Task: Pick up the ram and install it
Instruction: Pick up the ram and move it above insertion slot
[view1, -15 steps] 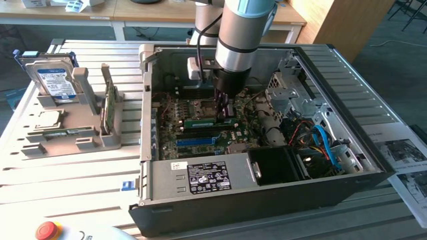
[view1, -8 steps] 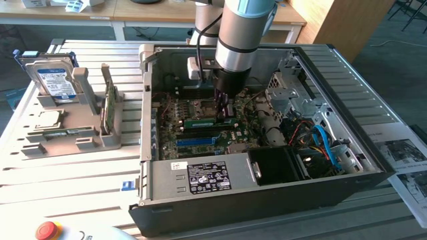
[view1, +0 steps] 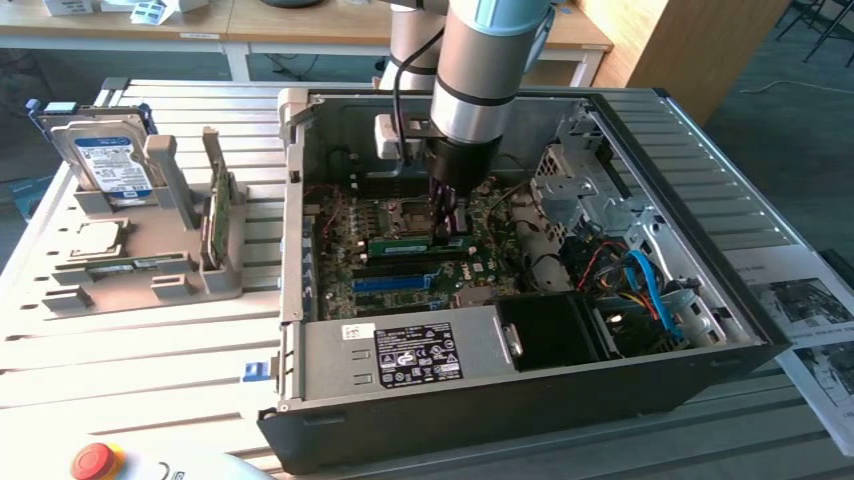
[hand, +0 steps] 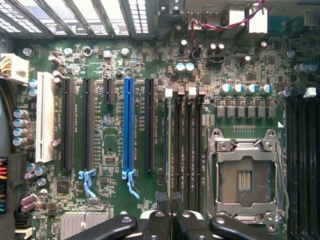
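Thin green ram stick (view1: 400, 243) pinched right at the long dark memory slots (hand: 182, 150)

The black fingers (hand: 163, 202) are seen pressed nearly together on the ram stick, which is held low over the slots, just beside the silver CPU socket (hand: 247, 175); whether it's fully clicked in can't be told. All this is set on the green motherboard (hand: 110, 65) inside the open black computer case (view1: 534, 420). Well apart, toward the exterior view's left, a silver hard drive with a blue-white label (view1: 114, 165) is stood in a grey holder (view1: 134, 285) on the slatted metal surface (view1: 134, 350).
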